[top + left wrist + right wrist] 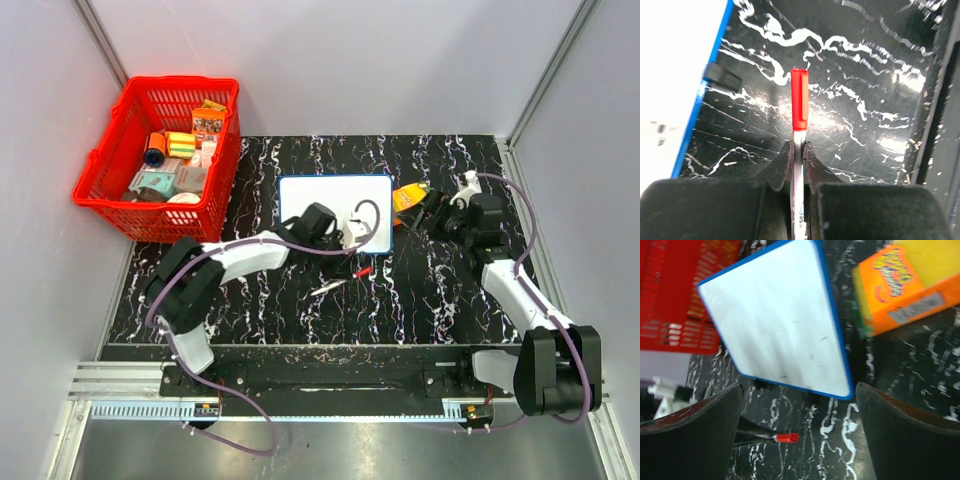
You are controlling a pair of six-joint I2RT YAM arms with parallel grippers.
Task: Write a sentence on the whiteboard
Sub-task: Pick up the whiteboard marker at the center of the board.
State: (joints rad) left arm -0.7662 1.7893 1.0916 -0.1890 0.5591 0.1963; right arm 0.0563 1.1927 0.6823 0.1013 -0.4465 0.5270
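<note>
Black tabletop with white squiggly lines lay between pale grey walls. On it, near the middle and toward the far side, the whiteboard lay flat. It was white with a thin blue edge and round corners. In the right wrist view the whiteboard showed only faint grey smudges. In the left wrist view a few small dark specks sat on its face.

Just in front of the board's near right corner was the left gripper. Its two fingers were squeezed tight on a marker. The marker's red cap was on and stuck out past the fingertips, over the black table and just beside the blue edge. From above, the red cap pointed to the right.

An orange box sat just to the right of the board. It had a yellow top. The right gripper was near this box, off the board's right side. Its dark fingers stood wide apart and held nothing.

Far to the left, on the table's far corner, sat a red basket full of small packets.
</note>
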